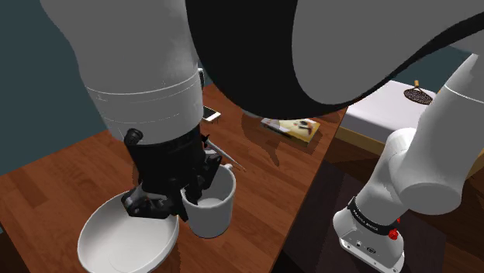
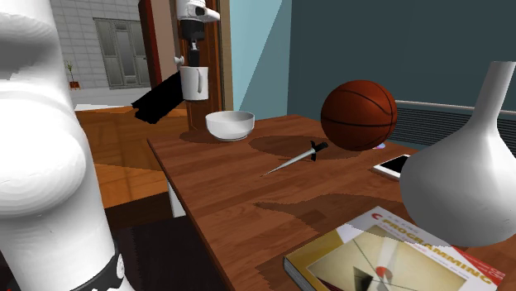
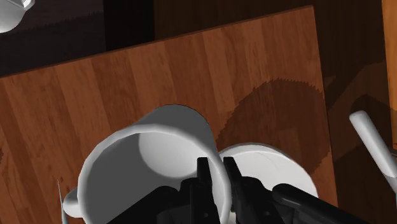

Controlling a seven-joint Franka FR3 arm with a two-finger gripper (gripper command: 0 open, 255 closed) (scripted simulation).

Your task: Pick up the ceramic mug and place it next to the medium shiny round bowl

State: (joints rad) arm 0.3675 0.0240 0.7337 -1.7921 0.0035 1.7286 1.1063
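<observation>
Reddish-brown wooden tabletop (image 2: 240, 198), plank grain. A white bowl (image 2: 229, 125) sits upright near the far corner in the second exterior view. A slim knife (image 2: 296, 158) with a dark handle lies flat mid-surface, between the bowl and an orange basketball (image 2: 358, 114). A phone (image 2: 395, 165) lies flat beside the ball. Nearest the camera are a white vase (image 2: 467, 178), upright, and a book (image 2: 397, 260), flat.
</observation>
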